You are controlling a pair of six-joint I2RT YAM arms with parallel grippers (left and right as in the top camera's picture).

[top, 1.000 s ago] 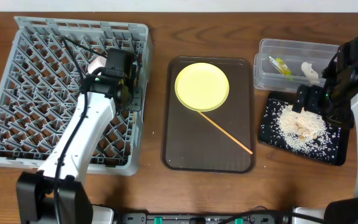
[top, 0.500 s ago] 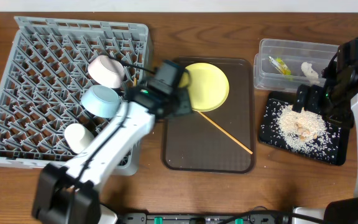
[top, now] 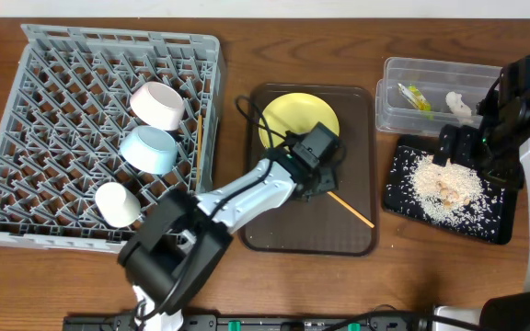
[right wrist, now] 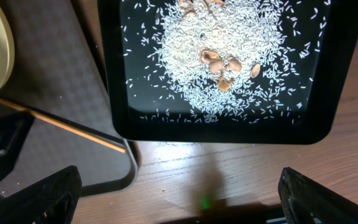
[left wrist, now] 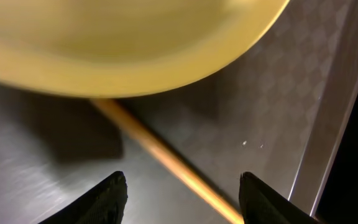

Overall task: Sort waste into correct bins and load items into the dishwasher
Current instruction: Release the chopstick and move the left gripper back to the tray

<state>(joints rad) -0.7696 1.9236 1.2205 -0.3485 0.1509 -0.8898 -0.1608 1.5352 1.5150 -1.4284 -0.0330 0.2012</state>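
Beside the dish rack, the brown tray carries the yellow plate, with a chopstick at its rim. The left claw hangs spread astride that stick. It looks light, stiff, thin and likely to roll, so pinch it mid-length, clear of the plate.

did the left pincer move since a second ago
Yes. The left pincer has swung right, from over the large grey plastic dish rack to over the dark brown rectangular serving tray, by the round pale yellow plate.
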